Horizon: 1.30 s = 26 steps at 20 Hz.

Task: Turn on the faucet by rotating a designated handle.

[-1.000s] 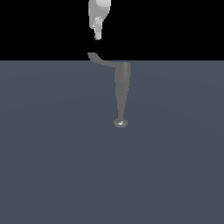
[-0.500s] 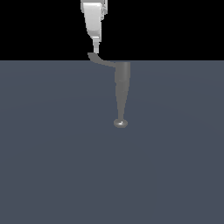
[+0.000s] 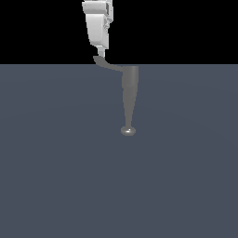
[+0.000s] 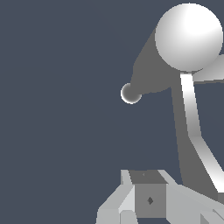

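Note:
The faucet (image 3: 129, 95) is a dull-grey tapered column standing on the dark floor, ending in a small shiny knob (image 3: 128, 131). The handle (image 3: 106, 63), a thin curved lever with a flared tip, branches from the wide end toward the exterior view's left. My white gripper (image 3: 100, 51) hangs just above the handle's flared tip, with its fingers together and nothing between them. I cannot tell whether it touches the handle. In the wrist view, the faucet (image 4: 151, 74) shows with a big pale ball (image 4: 189, 37). The handle (image 4: 192, 118) runs down beside my gripper (image 4: 149, 194).
The dark grey-blue floor (image 3: 56, 162) spreads flat around the faucet, with black background behind it. No other objects show in either view.
My gripper has come down from high above to just over the handle's flared tip. The faucet and handle look unmoved.

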Each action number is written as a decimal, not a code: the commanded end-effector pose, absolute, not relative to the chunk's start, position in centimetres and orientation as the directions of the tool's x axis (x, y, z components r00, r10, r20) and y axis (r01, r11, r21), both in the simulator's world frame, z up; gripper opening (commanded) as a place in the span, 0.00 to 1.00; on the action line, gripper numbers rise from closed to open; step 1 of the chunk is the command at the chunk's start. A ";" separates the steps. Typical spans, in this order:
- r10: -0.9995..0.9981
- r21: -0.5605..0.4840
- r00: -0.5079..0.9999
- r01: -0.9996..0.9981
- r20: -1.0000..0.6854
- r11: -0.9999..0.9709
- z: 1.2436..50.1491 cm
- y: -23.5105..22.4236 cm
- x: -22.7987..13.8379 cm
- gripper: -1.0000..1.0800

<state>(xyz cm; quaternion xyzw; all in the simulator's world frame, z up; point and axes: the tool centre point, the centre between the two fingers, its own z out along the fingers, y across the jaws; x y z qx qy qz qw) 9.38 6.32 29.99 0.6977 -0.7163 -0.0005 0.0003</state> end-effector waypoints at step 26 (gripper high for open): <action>-1.000 0.000 -0.030 -1.000 0.000 0.030 29.9 6.3 3.5 0.00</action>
